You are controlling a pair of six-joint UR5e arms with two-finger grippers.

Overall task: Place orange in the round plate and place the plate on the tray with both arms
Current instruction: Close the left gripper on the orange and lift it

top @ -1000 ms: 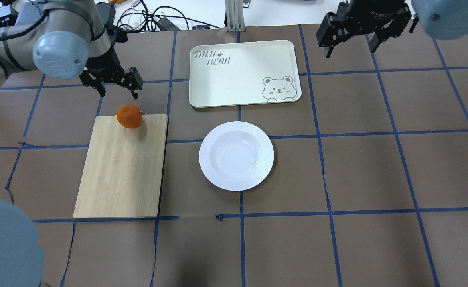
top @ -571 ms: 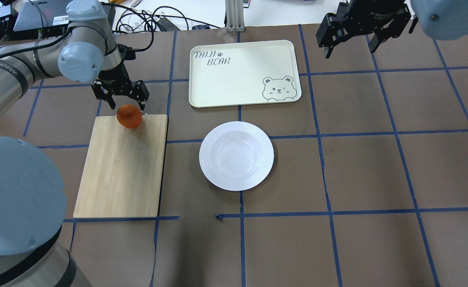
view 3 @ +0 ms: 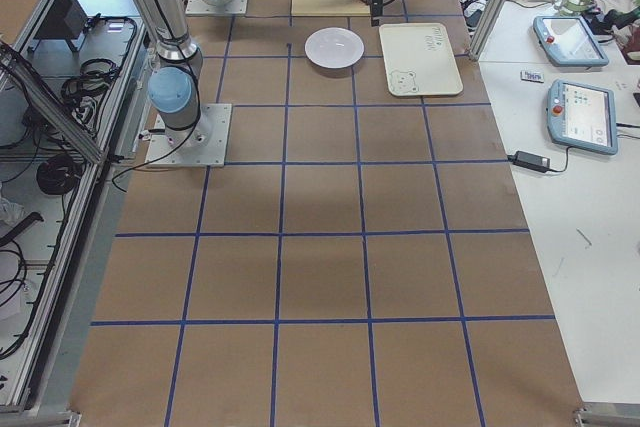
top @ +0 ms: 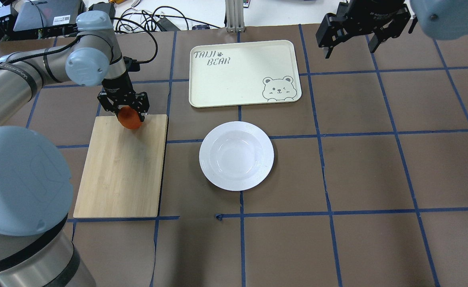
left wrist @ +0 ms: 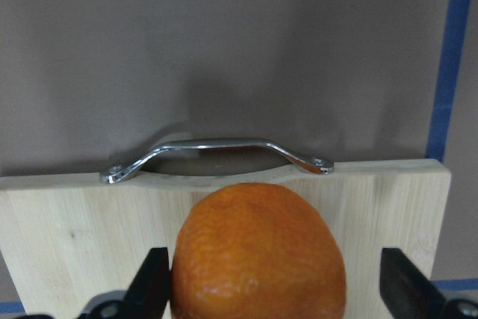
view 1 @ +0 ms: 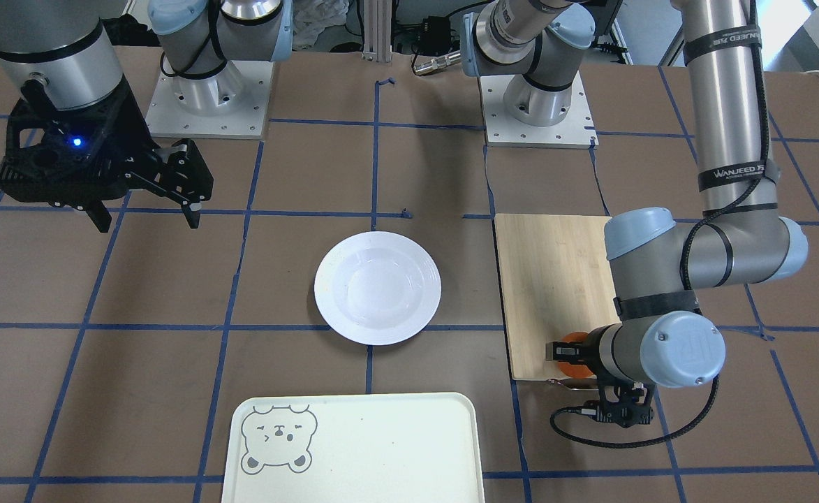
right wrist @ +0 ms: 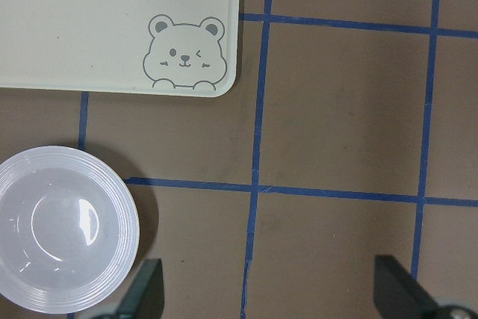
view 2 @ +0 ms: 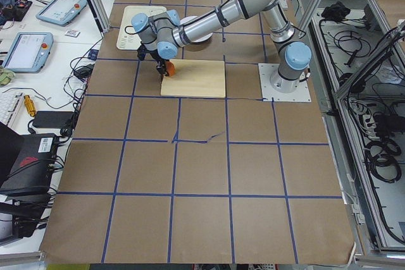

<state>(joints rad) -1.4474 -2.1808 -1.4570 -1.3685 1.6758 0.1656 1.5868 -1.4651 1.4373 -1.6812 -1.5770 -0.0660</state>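
The orange [left wrist: 258,255], at the cutting board's [top: 122,171] handle edge, is straddled by the left gripper [top: 128,113], fingers wide, seemingly without contact. A centred, gentle squeeze is needed.

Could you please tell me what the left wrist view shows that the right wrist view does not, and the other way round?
Only the left wrist view shows the orange on the board, near its metal handle, between the fingers of the open left tool. Only the right wrist view shows the plate, which is empty, and a corner of the tray with the bear, above the open right tool. Both show the brown table with blue tape lines.
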